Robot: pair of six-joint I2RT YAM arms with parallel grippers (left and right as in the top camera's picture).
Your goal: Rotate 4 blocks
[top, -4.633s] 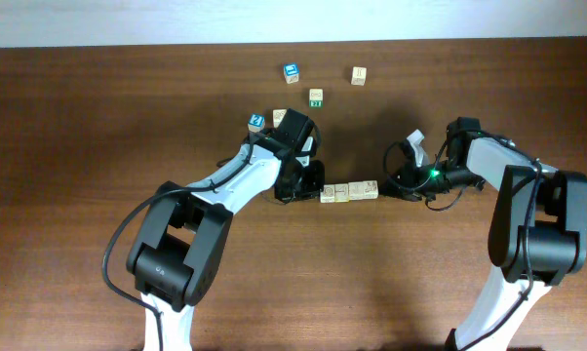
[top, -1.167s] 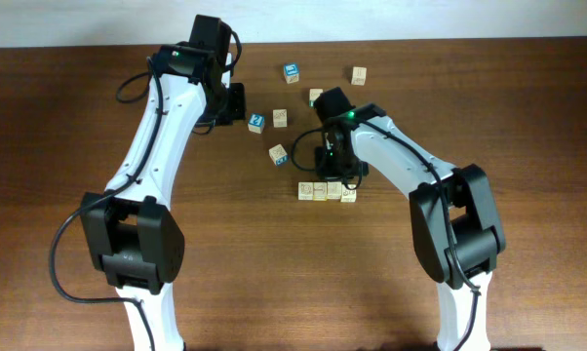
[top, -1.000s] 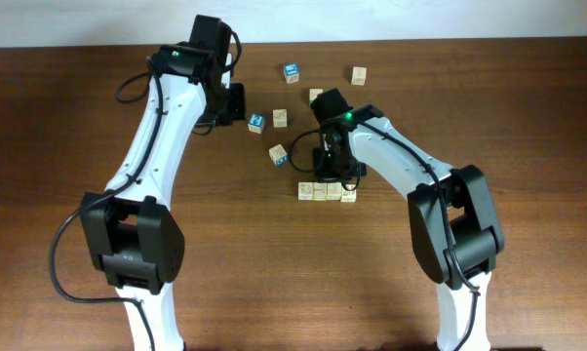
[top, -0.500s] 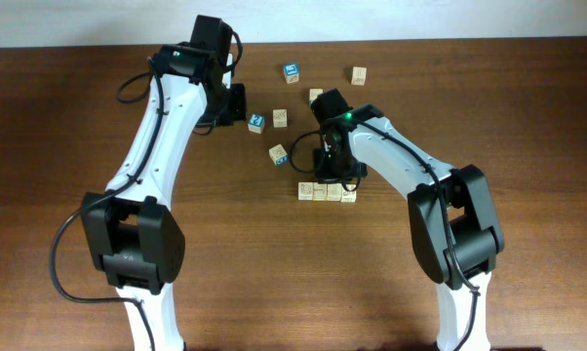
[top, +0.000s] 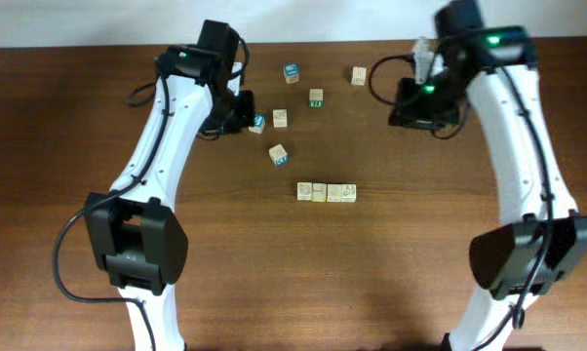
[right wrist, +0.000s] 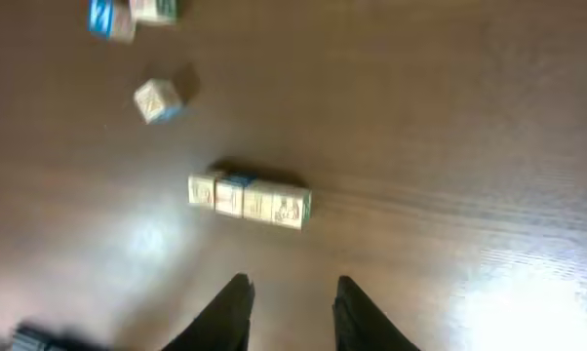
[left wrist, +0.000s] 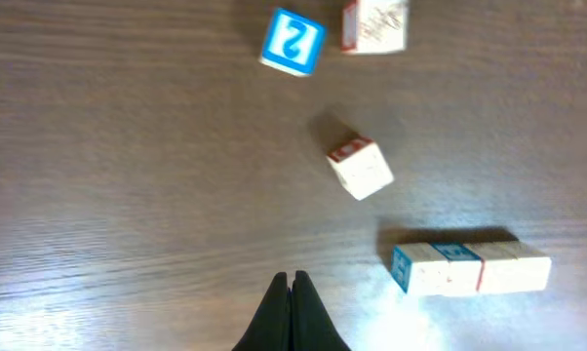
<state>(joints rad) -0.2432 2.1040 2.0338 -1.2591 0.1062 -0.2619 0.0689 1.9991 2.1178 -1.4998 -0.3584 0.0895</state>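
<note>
Four pale wooden blocks lie side by side in a straight row near the table's middle; the same row of blocks shows in the left wrist view and the blocks in the right wrist view. My left gripper hovers at the back left, and the left gripper is shut with nothing in it. My right gripper is raised at the back right, well away from the row. The right gripper stands open and holds nothing.
Loose cubes lie behind the row: a cube with a blue side, a blue "2" cube, a pale cube, a green-sided cube, a blue-topped cube and a pale cube.
My right arm has left the row and swung up to the back right, and its jaws have opened. The left arm moved up and away to the back left. The row of blocks has stayed put.
</note>
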